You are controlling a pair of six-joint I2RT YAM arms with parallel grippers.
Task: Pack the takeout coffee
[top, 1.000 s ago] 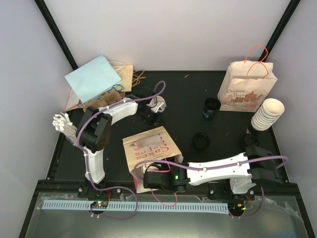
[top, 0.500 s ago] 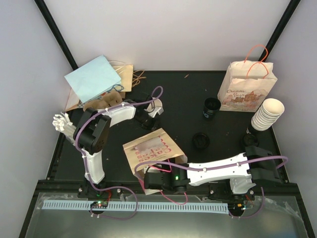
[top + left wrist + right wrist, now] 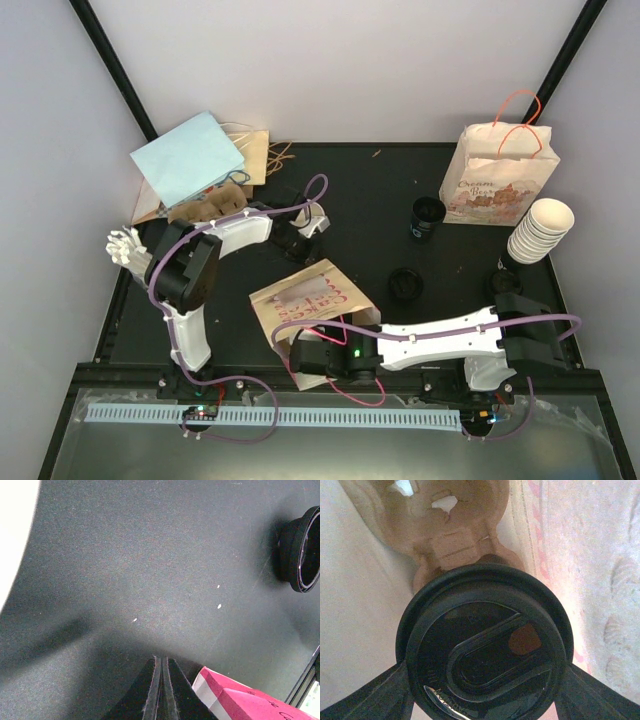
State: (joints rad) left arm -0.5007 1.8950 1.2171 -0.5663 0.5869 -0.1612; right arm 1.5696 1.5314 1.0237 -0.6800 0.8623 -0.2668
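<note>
Step in hand: the right gripper (image 3: 486,672) brings the takeout coffee cup with a round black plastic lid (image 3: 482,647) into the open mouth of the brown paper bag with pink lettering (image 3: 312,293), which lies on its side.
Right gripper: spread wide, one finger on each side of the lid — it pinches the cup.
Cup place: already inside the bag, seated in a pocket of the brown moulded-pulp cup carrier (image 3: 451,527).
Left gripper (image 3: 161,680): fingers pressed together on nothing, low over the black table top (image 3: 150,555), near the far end of the bag.
To do it well: I would push slowly along the bag's axis and keep the cup centred between the paper walls, until the carrier with the cup reaches the bag's bottom.
Care: probably the light bag slides away — the left gripper could brace its far end.
</note>
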